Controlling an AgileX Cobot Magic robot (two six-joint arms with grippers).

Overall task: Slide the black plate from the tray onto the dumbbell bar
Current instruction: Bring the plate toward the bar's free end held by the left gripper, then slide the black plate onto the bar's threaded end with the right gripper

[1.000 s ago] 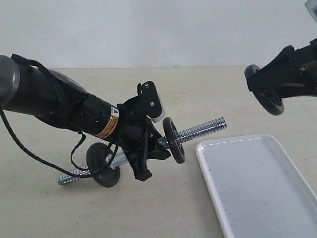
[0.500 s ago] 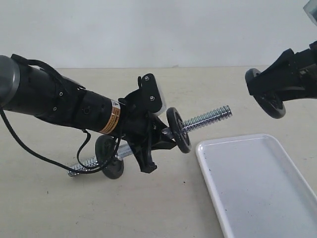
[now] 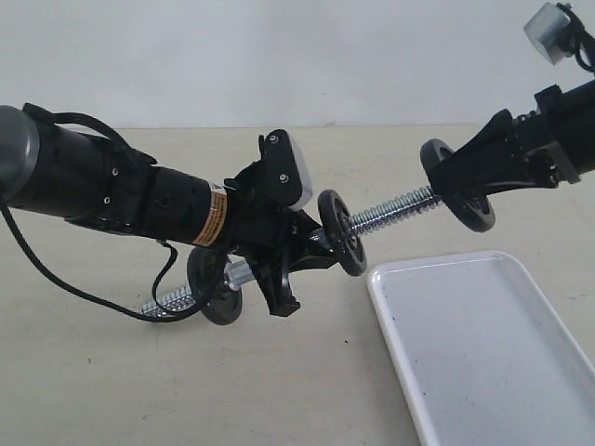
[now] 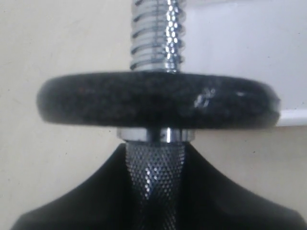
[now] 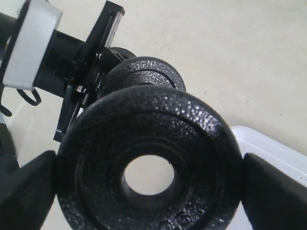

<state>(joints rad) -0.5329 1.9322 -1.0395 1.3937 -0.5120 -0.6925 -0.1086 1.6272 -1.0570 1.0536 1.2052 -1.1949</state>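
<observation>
Your left gripper [image 3: 296, 257] pinched one dumbbell bar [image 3: 390, 206], two small discs [image 3: 340, 232] flanking it; your right gripper [image 3: 465, 182] clasped one black plate [image 5: 163, 120], one tray [image 3: 483, 353] near it.

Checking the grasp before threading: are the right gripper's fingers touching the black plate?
Touching. The right wrist view shows the right fingers flush against opposite edges of the black plate, with no gap on either side.
</observation>
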